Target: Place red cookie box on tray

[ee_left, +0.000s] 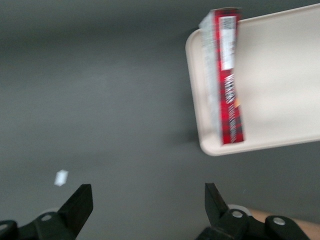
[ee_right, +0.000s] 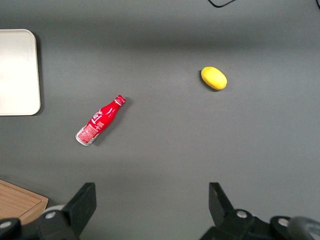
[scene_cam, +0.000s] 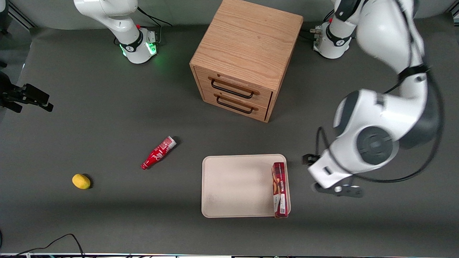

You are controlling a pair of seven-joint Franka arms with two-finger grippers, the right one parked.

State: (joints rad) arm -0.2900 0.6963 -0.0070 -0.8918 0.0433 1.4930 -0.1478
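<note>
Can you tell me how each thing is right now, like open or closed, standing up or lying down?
red cookie box: lying on the tray's edge, one end poking past the rim.
tray: flat on the table, holding only the box.
gripper: open, holding nothing, above the table beside the tray.
red soda bottle: lying on its side.
lemon: resting on the table.
wooden drawer cabinet: both drawers shut.

— What does the working arm look like?
— Glossy white rounded shells, dark grey joint caps, thin black cables looping along it.
— And the tool?
— Two black wedge-shaped fingers, spread wide, on a black bar with silver screw heads. It hangs above the bench.
</note>
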